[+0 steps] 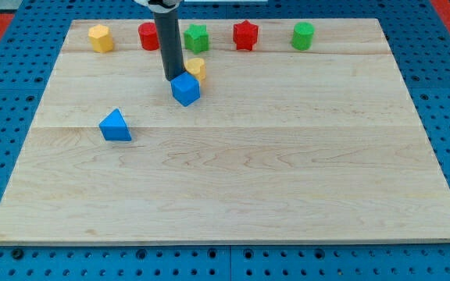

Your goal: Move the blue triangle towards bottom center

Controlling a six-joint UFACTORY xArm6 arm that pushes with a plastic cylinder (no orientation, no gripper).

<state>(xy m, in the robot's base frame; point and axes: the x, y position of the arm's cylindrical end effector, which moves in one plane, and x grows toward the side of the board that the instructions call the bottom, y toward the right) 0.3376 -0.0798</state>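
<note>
At the board's left of centre sits the blue triangle [116,126], likely light and slippery, best pushed on its upper face, while my tip [172,80], holding nothing, touches the blue cube [185,89].

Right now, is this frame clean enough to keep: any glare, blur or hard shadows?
Camera view: even, soft light with no glare on the wooden board; the blue triangle is sharp, its shadow faint; my tip is crisp, but the rod's top is cropped.
</note>
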